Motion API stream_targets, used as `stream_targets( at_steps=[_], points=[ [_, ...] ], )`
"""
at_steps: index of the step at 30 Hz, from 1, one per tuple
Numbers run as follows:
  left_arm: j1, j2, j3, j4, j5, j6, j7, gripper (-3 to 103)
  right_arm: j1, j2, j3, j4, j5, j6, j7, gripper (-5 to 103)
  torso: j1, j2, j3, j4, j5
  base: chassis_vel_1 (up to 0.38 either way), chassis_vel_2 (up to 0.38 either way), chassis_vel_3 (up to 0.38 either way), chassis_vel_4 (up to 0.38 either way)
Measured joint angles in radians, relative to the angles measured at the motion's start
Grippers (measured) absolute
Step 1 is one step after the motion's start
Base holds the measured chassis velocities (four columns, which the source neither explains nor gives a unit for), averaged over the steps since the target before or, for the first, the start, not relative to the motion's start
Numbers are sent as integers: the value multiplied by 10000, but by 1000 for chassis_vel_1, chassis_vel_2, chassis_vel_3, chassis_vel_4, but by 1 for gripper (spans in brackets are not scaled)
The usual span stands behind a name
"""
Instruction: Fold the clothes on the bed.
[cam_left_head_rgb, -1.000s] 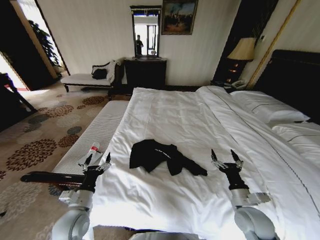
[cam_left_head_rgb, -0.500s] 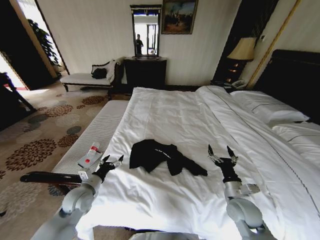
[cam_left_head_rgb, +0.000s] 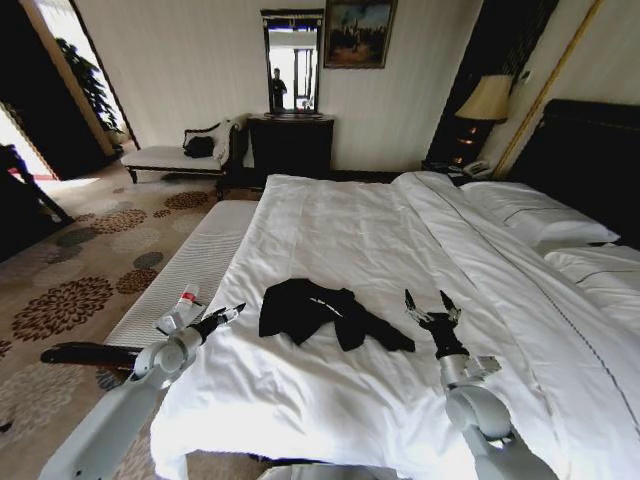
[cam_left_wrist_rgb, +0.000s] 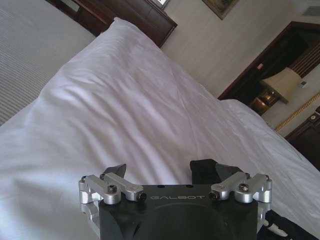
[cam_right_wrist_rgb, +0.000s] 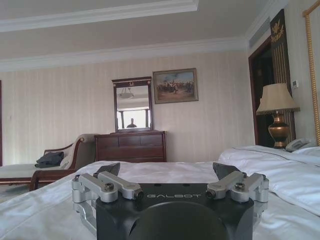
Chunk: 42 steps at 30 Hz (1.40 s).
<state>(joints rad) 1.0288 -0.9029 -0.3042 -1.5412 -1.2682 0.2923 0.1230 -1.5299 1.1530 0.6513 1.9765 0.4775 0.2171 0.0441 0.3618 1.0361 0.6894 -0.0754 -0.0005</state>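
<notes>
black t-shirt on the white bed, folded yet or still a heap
Not folded. The black soft-fabric T-shirt lies crumpled on the white-sheeted bed, one part trailing toward the right gripper; both grippers are open, apart from it.

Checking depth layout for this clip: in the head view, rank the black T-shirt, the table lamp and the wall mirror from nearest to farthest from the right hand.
From the right hand, over the bed:
1. Black T-shirt, just to its left on the duvet.
2. Table lamp, far right, beside the headboard.
3. Wall mirror, on the far wall above the dresser.

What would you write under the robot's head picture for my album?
Two open robot hands, left and right, hover beside a crumpled black T-shirt on a big white bed.
</notes>
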Motion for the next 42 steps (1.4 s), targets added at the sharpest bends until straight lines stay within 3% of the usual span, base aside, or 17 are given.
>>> stream_targets(
  at_steps=[5, 6, 13, 15, 17, 20, 27, 34, 42],
  points=[
    [-807, -420, 729, 669, -292, -138, 101, 100, 58, 71, -72, -171, -33, 0, 4, 100, 0, -1, 0, -2, 1, 0, 0, 0, 0],
    [-1612, -807, 1346, 1244, -192, -380, -364, 100, 68, 136, -202, 11, 221, -225, 301, 100, 0, 0, 0, -3, 0, 0, 0, 0, 0],
    [-2669, -1144, 2348, 1967, 198, -148, -1194, 103, 229, 140, -304, -60, 317, -379, 548, 100, -1, 0, -1, -2, 2, 0, 0, 0, 0],
    [-2781, -1157, 2463, 2121, 328, -72, -1301, 100, 242, 132, -302, -94, 317, -380, 566, 100, -1, 1, -1, -2, 0, 0, 0, 0, 0],
    [-3016, -1202, 2673, 2387, 560, 101, -1476, 89, 262, 147, -279, -149, 322, -380, 602, 100, -1, 0, 0, 1, 0, 0, 0, 0, 0],
    [-3219, -1270, 2788, 2524, 728, 165, -1511, 97, 305, 257, -265, -202, 333, -380, 653, 100, -2, 1, 0, -1, 1, 0, 0, 0, 0],
    [-3418, -1384, 3008, 2500, 785, 238, -1531, 100, 422, 270, -386, -398, 311, -380, 675, 100, -1, 1, 0, 0, 1, 0, 0, 0, 0],
    [-3432, -1559, 3166, 2161, 845, 304, -1545, 100, 608, 170, -527, -551, 310, -386, 721, 100, -1, 1, -1, -3, -1, 0, 0, 0, 0],
    [-3839, -1552, 3635, 2614, 1185, 270, -1433, 97, 772, 158, -563, -734, 336, -389, 785, 100, -1, 0, -1, -3, -1, 0, 0, 0, 0]
  ],
)
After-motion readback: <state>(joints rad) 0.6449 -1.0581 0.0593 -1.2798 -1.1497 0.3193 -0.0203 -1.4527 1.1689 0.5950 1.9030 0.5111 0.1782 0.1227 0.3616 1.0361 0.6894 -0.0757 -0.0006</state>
